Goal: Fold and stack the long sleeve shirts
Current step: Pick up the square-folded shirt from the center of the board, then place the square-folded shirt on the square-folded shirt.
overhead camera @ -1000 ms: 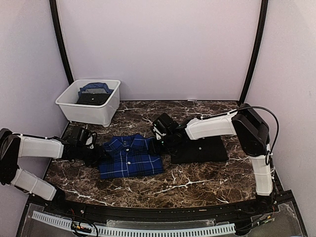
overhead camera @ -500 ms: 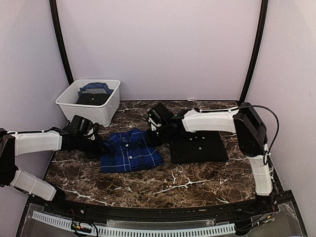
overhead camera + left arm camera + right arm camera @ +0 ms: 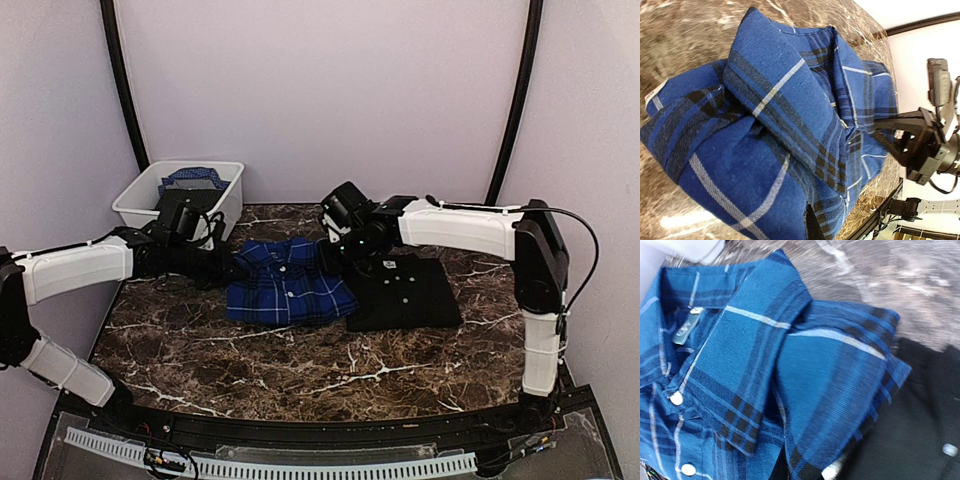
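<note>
1. Dark marble table (image 3: 300, 370) with white veins filled the lower half of the top view. Pale lilac walls stood behind it, and a white tub (image 3: 133, 186) sat at upper left with blue plaid and dark cloth showing inside.
2. The black shirt (image 3: 410, 295) lay folded flat, buttons up, right of centre.
3. The plaid shirt (image 3: 290, 292) was folded into a compact packet at centre, just left of the black one. Its right edge lapped over the black shirt's left edge, and the right wrist view showed that overlap plainly.
4. The left gripper (image 3: 232, 268) had its jaws closed on the packet's left edge, and the cloth bunched up close to its wrist camera.
5. The right gripper (image 3: 337, 255) was clamped on the packet's upper right corner, near the collar. The left wrist view showed its fingers nipping that far edge.
6. Judging by this, both shirts on the table were folded and the stacking was under way but not finished. The plaid packet covered only the black shirt's margin, so it had yet to be set squarely on top and let go. Whether the cloth in the tub needed folding too could not be told.
</note>
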You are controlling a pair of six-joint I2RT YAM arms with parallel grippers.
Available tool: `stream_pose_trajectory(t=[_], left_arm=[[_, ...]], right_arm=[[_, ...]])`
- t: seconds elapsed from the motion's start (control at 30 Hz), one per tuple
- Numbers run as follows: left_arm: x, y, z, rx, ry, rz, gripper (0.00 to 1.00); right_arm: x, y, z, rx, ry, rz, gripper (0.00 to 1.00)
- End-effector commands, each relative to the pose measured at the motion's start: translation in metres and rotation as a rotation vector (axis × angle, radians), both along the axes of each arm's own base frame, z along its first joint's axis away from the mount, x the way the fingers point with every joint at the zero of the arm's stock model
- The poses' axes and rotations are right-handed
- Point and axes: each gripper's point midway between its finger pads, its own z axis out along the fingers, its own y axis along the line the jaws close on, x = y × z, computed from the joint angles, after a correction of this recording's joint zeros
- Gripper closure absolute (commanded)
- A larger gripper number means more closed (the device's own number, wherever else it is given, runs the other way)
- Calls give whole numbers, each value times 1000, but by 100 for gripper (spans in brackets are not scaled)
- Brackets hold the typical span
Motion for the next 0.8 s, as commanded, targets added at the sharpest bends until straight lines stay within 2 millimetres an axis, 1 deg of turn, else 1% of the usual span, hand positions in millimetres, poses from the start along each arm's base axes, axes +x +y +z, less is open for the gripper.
stream_pose_trajectory(t=[0.0,0.03,0.07,0.1,0.13,0.17,0.2,0.23,0.27,0.3,0.33,0.37,0.4,0.43,0.47,0.5,0.53,0.57,0.6,0.63,0.67,0.7,0.73,0.77], left_arm=[[17,-38,17,-37,-53,-48,100],[20,-50,27,-53,-73,-68,100],[24,-58,23,-55,-64,-75,100],[28,-71,36,-74,-89,-94,100],[32,-80,31,-72,-77,-100,100],[35,-94,43,-90,-99,-121,100],[40,-102,35,-83,-85,-129,100],[42,-117,47,-100,-111,-152,100],[46,-126,36,-87,-92,-159,100],[49,-141,35,-91,-91,-177,100],[47,-152,33,-93,-88,-192,100],[53,-164,33,-101,-91,-197,100],[50,-175,31,-102,-91,-213,100],[56,-187,30,-103,-96,-217,100],[53,-198,31,-105,-102,-234,100],[58,-209,30,-103,-109,-233,100],[54,-219,30,-104,-114,-246,100],[59,-227,27,-104,-118,-240,100],[56,-235,26,-105,-117,-246,100],[60,-241,22,-110,-115,-240,100],[59,-248,24,-120,-119,-244,100],[60,-253,16,-117,-106,-239,100],[59,-260,18,-125,-113,-245,100],[60,-263,10,-117,-106,-242,100]], right_arm=[[17,-45,40,8,-92,-76,100],[19,-56,41,-3,-99,-95,100],[20,-67,42,-11,-105,-113,100],[23,-82,41,-27,-107,-138,100],[24,-90,44,-32,-117,-151,100],[25,-105,42,-44,-116,-176,100],[27,-115,42,-45,-119,-192,100],[27,-127,41,-49,-119,-208,100],[28,-138,42,-51,-123,-225,100],[28,-149,41,-60,-124,-242,100],[28,-160,40,-69,-126,-260,100],[28,-172,39,-78,-130,-279,100],[27,-182,40,-85,-137,-294,100],[27,-193,38,-97,-138,-314,100],[26,-204,36,-108,-137,-331,100],[25,-214,33,-115,-134,-346,100],[25,-223,31,-119,-133,-363,100],[23,-231,28,-123,-129,-374,100],[24,-239,26,-122,-128,-388,100],[23,-245,24,-122,-124,-396,100],[23,-251,22,-121,-123,-405,100],[23,-256,21,-122,-121,-412,100],[23,-260,18,-122,-118,-414,100],[24,-262,17,-117,-116,-415,100]])
